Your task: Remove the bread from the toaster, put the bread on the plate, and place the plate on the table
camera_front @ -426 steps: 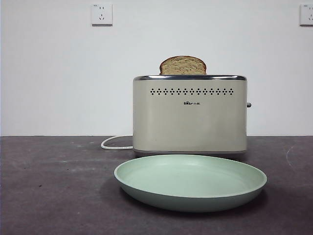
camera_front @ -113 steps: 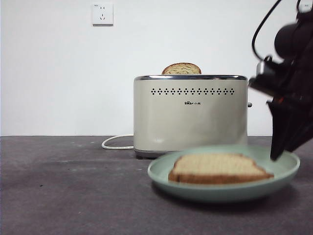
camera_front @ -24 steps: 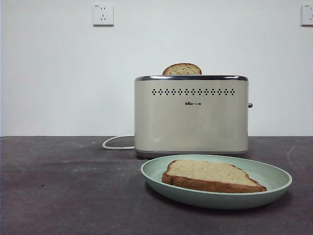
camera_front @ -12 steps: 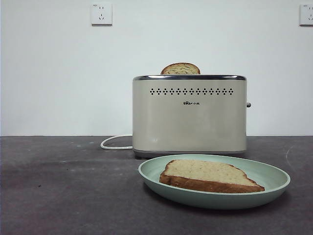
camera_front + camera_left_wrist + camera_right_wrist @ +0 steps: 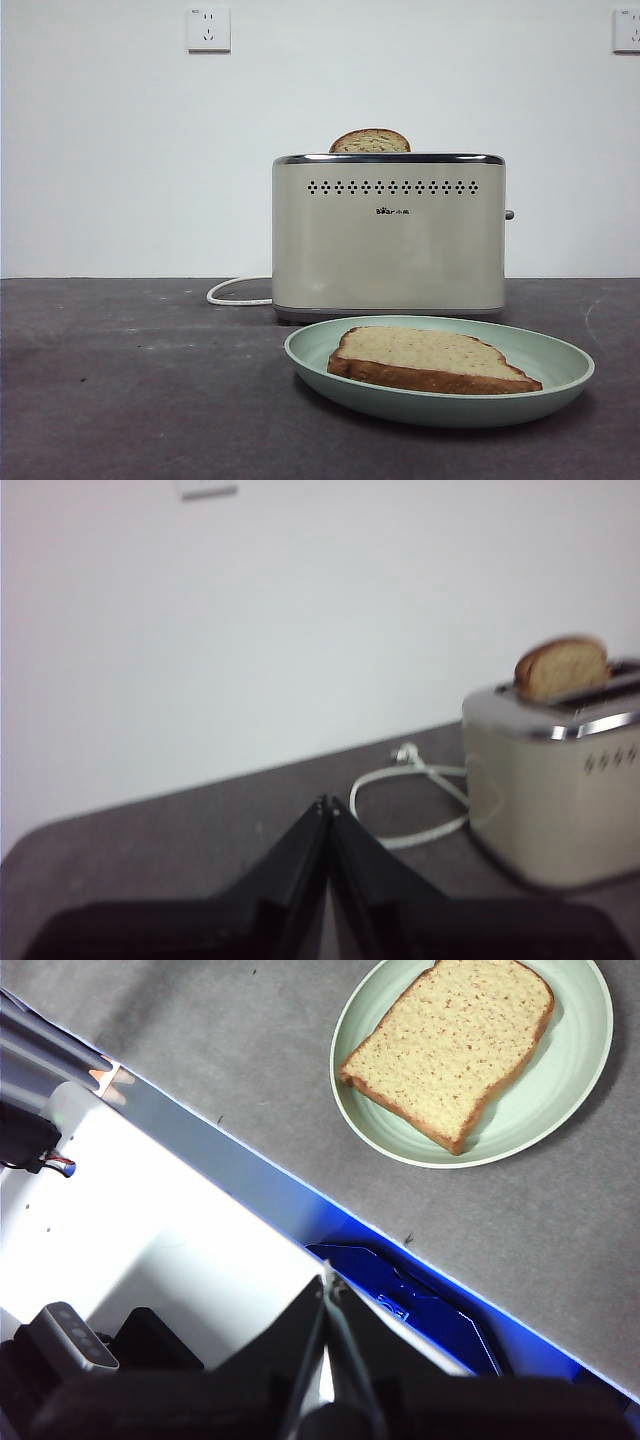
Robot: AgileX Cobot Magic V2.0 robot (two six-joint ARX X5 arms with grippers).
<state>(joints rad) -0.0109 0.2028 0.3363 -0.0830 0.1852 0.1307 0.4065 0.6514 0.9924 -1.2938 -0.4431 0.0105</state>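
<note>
1. In my front view the plate (image 5: 440, 375) rests on the table (image 5: 130, 390) at lower right of the frame, just in front of the toaster (image 5: 389, 235).
2. The bread (image 5: 430, 358) lies flat on the plate, its dark crust edge facing the camera, nearer the plate's left rim than its right.
3. A second slice (image 5: 370, 141) stands upright in the toaster, its domed top showing above the chrome rim at frame centre.
4. The white cord (image 5: 238, 291) loops out on the table from the toaster's lower left.
5. A wall socket (image 5: 208, 28) sits at upper left, another at the upper right corner.
6. My left gripper (image 5: 328, 805) has its black jaws pressed together, holding nothing; its view shows the toaster at the right edge and the cord near centre, both apart from the jaws.
7. My right gripper (image 5: 327, 1290) also has its jaws closed and empty; in its view the plate with the bread sits at upper right, well clear of the jaws.
8. Neither arm appears in the front view.
</note>
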